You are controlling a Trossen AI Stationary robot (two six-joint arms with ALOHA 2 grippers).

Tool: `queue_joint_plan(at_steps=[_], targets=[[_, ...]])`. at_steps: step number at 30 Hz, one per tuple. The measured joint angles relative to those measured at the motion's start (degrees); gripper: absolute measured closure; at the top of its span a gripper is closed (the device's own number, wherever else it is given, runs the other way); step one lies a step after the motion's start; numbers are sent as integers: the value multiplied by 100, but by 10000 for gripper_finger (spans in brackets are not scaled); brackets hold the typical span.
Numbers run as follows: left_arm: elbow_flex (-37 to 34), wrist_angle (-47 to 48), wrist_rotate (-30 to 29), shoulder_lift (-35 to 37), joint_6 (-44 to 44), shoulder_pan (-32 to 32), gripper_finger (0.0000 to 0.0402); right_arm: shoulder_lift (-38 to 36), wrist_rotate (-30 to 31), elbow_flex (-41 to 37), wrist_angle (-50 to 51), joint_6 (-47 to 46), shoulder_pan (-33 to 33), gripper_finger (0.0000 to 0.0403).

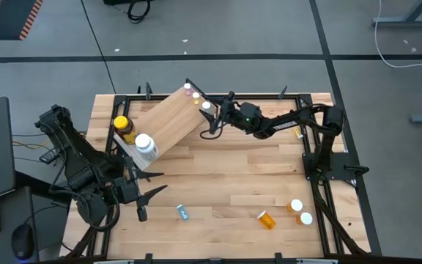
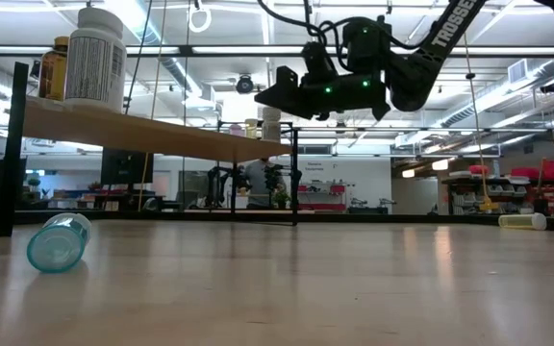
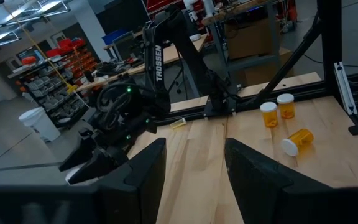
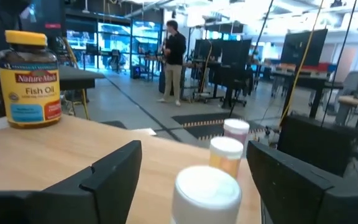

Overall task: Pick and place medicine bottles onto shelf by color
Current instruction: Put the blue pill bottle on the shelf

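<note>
The plywood shelf (image 1: pixel 168 121) stands at the far left of the table on its black frame. On it stand an amber jar with a yellow lid (image 1: pixel 123 126), a white-capped white bottle (image 1: pixel 144 145) and three small white-capped vials (image 1: pixel 195 95) at its far right end. My right gripper (image 1: pixel 211 119) is open at that end. Its fingers stand on either side of the nearest vial (image 4: pixel 207 186) without touching it. My left gripper (image 1: pixel 149 192) is open and empty near the table's near left corner.
A teal vial (image 1: pixel 183 213) lies on the table near the front edge and shows in the low view (image 2: pixel 58 240). An orange vial (image 1: pixel 267 218) lies at the near right, and two more (image 1: pixel 300 211) stand beside it. A person stands in the room behind (image 4: pixel 174 59).
</note>
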State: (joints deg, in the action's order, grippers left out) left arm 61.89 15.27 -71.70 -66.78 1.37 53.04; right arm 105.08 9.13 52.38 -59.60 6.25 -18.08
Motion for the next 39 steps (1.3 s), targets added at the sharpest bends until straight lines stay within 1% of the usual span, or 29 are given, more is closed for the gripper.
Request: queue_joint_plan(at_steps=[9,11,16,19,21,26,29,34,39], targets=[[0,2,0,0,0,0,230,0,51,0,-120,125,214,98],[0,3,0,0,0,0,230,0,217,0,-117,269,327,98],[0,7,0,0,0,0,230,-28,894,0,-108,939,679,98],[0,7,0,0,0,0,230,-101,1113,0,-117,1069,874,98],[0,7,0,0,0,0,230,-129,1139,0,-147,1087,1003,98],[0,7,2,0,0,0,230,-168,1139,0,-128,1084,1353,98],[0,8,0,0,0,0,230,-168,1137,0,-73,933,1558,98],[0,9,1,0,-1,1,230,-168,1088,0,452,425,1892,98],[0,9,2,0,-1,0,230,-168,1073,0,1193,22,2196,98]])
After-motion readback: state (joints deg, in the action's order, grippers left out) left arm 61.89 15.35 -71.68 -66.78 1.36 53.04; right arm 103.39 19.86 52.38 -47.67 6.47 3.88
